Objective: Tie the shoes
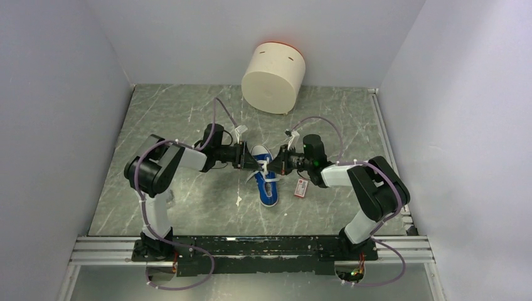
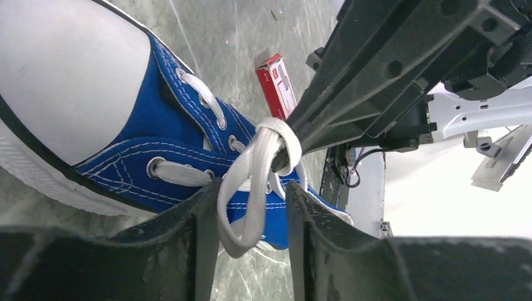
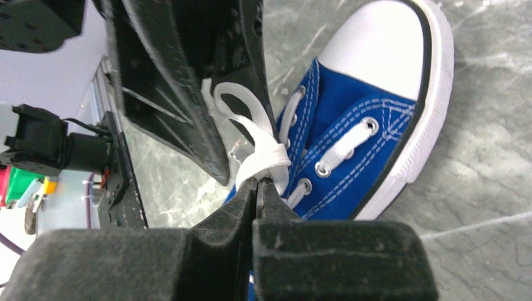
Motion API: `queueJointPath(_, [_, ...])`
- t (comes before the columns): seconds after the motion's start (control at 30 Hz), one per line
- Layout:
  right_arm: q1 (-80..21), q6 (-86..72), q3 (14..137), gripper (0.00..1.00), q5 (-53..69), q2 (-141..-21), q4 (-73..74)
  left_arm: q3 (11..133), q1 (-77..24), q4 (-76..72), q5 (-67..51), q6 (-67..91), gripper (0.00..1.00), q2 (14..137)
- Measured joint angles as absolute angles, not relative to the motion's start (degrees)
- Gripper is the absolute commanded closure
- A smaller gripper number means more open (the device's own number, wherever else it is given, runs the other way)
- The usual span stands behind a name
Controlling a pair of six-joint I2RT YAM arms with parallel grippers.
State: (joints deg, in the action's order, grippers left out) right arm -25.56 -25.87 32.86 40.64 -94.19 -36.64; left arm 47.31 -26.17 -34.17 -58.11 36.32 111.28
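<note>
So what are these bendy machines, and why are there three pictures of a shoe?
They are two robot arms, the left arm and the right arm, each ending in a two-finger pincher. One picture looks down from above; the others come from cameras on each wrist. On the table lie a blue sneaker, a red-and-white packet and a white tub. The right gripper is pinched shut on a white lace. The left gripper is open, a lace loop hanging between its fingers.
</note>
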Motion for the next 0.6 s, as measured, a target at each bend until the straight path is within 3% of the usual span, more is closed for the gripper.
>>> queueJointPath(0.27, [-25.56, -24.38, 32.95, 1.00, 40.45, -94.24, -33.95, 46.04, -25.56, -34.74, -58.30, 36.53, 0.31, 109.71])
queueJointPath(0.37, [-25.56, -24.05, 32.95, 1.00, 40.47, -94.24, -33.58, 45.93, -25.28, -36.42, -58.41, 38.15, 0.32, 109.73])
queueJointPath(0.6, [-25.56, -23.90, 32.88, 1.00, 40.56, -94.24, -33.32, 46.44, -24.38, -39.16, -58.13, 40.84, 0.47, 111.31])
